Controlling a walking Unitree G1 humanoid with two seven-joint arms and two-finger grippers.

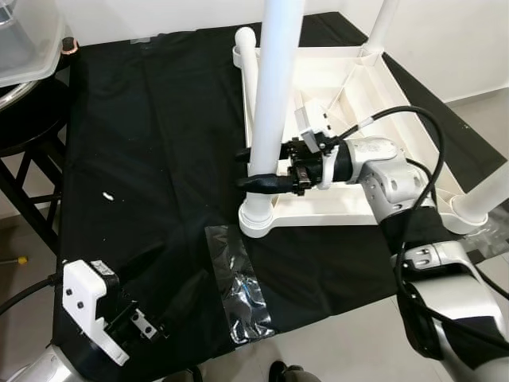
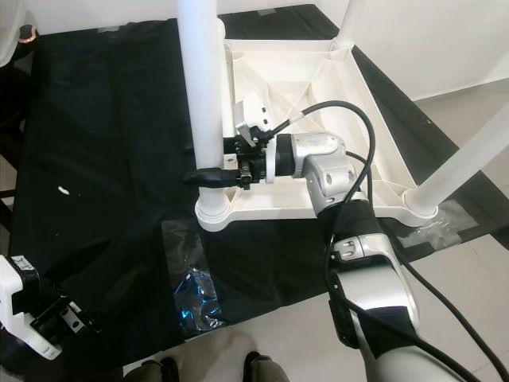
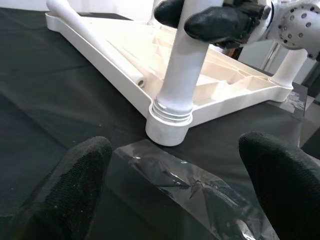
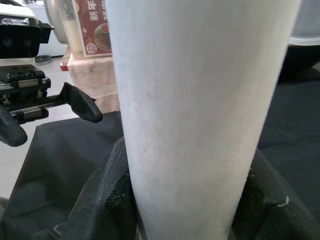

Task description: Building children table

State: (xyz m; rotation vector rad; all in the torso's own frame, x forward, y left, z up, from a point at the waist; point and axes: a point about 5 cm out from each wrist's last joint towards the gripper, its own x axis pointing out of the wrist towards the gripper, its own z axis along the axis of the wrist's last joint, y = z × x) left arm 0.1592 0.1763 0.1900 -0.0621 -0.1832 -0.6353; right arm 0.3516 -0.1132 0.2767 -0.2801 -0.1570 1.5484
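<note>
A white children's table (image 1: 382, 87) lies upside down on a black cloth (image 1: 151, 143). Its near-left leg (image 1: 274, 87) stands upright in the corner socket (image 1: 258, 216). My right gripper (image 1: 258, 169) is shut around that leg just above the socket; in the right wrist view the leg (image 4: 200, 100) sits between the black pads. Two more legs stand upright, at the far right corner (image 1: 382, 24) and at the near right corner (image 1: 485, 197). A loose leg (image 3: 100, 42) lies across the underside. My left gripper (image 1: 143, 322) hovers open low at the front left, its fingers (image 3: 75, 185) wide apart and empty.
A crumpled clear plastic bag (image 1: 238, 286) lies on the cloth in front of the socket. A black stool (image 1: 28, 119) and a clear tub (image 1: 24, 36) stand at the left. A small white scrap (image 1: 108, 195) rests on the cloth. A person's shoes (image 2: 254, 368) show at the front edge.
</note>
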